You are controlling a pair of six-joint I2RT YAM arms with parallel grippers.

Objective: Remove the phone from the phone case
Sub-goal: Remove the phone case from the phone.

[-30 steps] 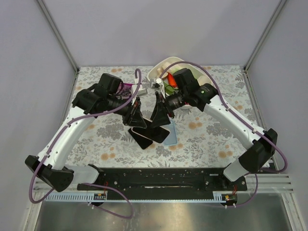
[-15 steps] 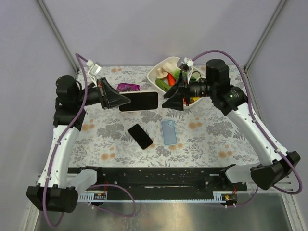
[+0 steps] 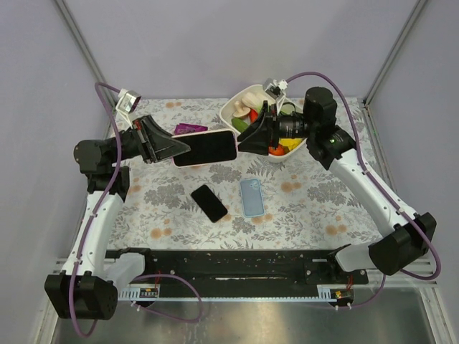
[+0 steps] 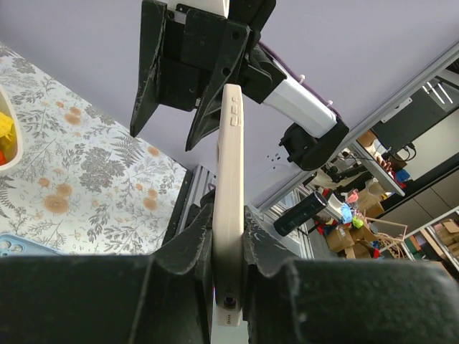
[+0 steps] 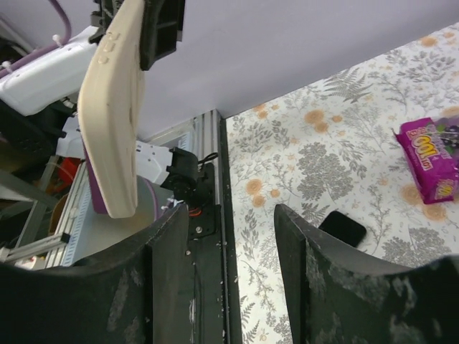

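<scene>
While the left claw (image 3: 186, 149) clamps the cream, dark-screened phone case (image 3: 208, 148), the right claw (image 3: 242, 145) gapes, seemingly empty.

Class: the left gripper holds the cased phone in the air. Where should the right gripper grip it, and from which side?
Grip the free end of the phone, straight in from where the right gripper hangs, jaws across its flat faces. The left gripper clamps the other end, so only this end is bare.
</scene>
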